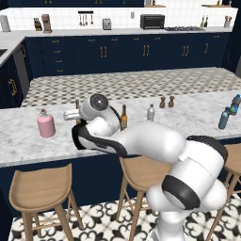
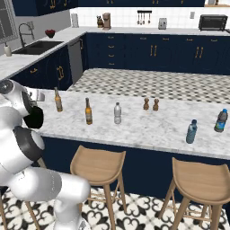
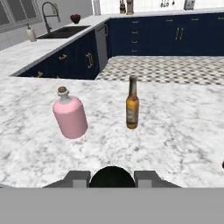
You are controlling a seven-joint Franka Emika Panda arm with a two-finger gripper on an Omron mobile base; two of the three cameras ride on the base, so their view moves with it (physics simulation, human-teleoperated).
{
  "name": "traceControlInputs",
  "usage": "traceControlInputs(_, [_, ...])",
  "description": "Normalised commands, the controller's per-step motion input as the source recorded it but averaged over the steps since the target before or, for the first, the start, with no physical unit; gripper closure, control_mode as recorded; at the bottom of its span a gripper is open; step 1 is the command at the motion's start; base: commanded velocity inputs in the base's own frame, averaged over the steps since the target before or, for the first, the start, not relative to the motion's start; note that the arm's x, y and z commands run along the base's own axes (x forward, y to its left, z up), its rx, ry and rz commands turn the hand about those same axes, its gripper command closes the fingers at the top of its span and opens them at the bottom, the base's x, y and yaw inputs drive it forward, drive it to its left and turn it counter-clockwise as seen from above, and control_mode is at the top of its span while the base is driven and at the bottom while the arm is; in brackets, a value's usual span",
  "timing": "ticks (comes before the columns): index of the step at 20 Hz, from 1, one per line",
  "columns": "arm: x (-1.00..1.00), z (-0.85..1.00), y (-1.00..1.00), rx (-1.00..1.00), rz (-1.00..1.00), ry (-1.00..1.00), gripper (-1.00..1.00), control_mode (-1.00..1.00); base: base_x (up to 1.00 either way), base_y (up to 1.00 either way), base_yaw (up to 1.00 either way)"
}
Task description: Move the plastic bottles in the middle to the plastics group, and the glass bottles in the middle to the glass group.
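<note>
Fingers (image 3: pixel 112 177) pinch a black bottle (image 3: pixel 112 176) at bottom centre, carrying it toward pink bottle (image 3: pixel 70 112) and beer bottle (image 3: pixel 132 104); next, set down beside them on tabletop (image 3: pixel 175 140).

Navy cabinets (image 2: pixel 134 49), marble island counter (image 2: pixel 148 128), 3 wooden stools (image 2: pixel 99 166), patterned floor (image 2: pixel 148 83).

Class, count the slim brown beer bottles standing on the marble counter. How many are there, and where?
2. One brown beer bottle stands at the counter's left end, by the pink bottle. The second brown beer bottle stands mid-counter, left of the clear bottle. The arm may hide others.
</note>
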Motion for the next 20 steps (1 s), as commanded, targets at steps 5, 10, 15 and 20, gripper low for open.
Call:
traceControlInputs(5, [0.38,0.00,0.50,0.00,0.01,0.00,1.00,-1.00,0.00,0.00,0.00])
traceControlInputs(10, [0.41,0.00,0.42,-0.01,0.00,0.00,1.00,-1.00,0.00,0.00,0.00])
traceControlInputs(15, [0.20,0.00,0.46,-0.03,0.00,0.00,1.00,-1.00,0.00,0.00,0.00])
traceControlInputs(20, [0.06,-0.07,0.33,-0.02,0.00,0.00,1.00,-1.00,0.00,0.00,0.00])
